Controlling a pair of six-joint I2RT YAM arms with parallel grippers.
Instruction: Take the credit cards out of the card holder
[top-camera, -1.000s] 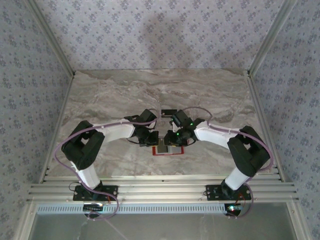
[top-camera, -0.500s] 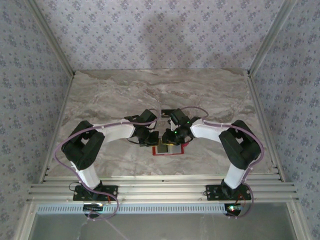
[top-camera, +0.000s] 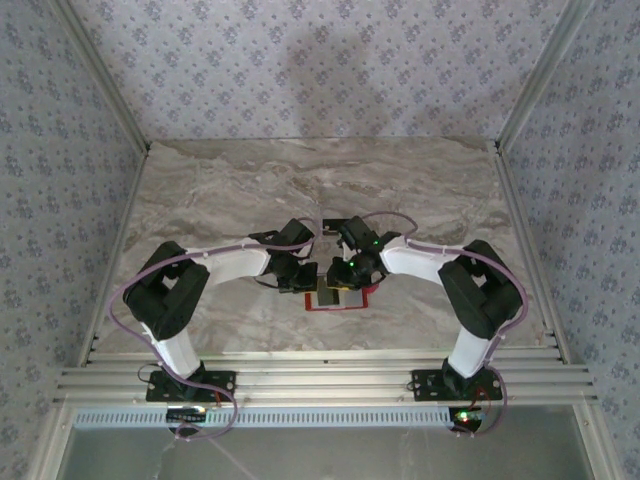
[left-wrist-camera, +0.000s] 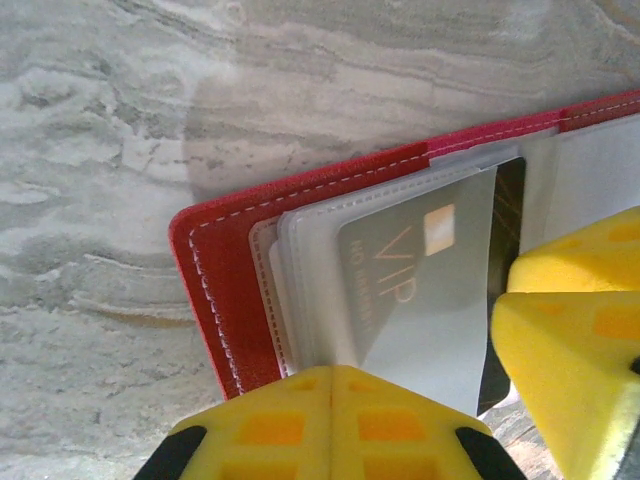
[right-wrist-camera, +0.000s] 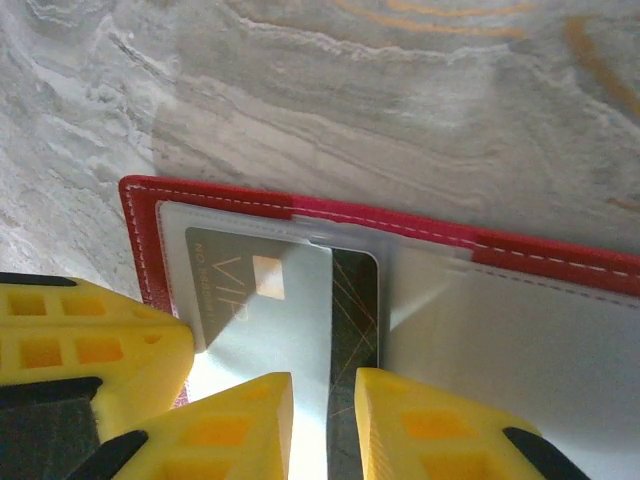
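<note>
Top view: card holder (top-camera: 340, 306) lies open and flat on the marble table (top-camera: 250, 190), near its front edge, between the two arms. Left gripper (top-camera: 310, 285) and right gripper (top-camera: 347, 284) crowd in over it and hide most of it. Patterned walls (top-camera: 300, 60) enclose the table.

Left wrist view: left jaws are pressed together, tips at the holder's edge on the clear sleeve (left-wrist-camera: 300, 290). The grey VIP card (left-wrist-camera: 420, 270) sticks partway out of the sleeve, tilted, with its bare end dark. The right gripper's yellow fingers block the card's outer end.

Right wrist view: right jaws are slightly parted, the narrow gap straddling the line where the clear sleeve ends across the VIP card. Contact with the card is unclear.
</note>
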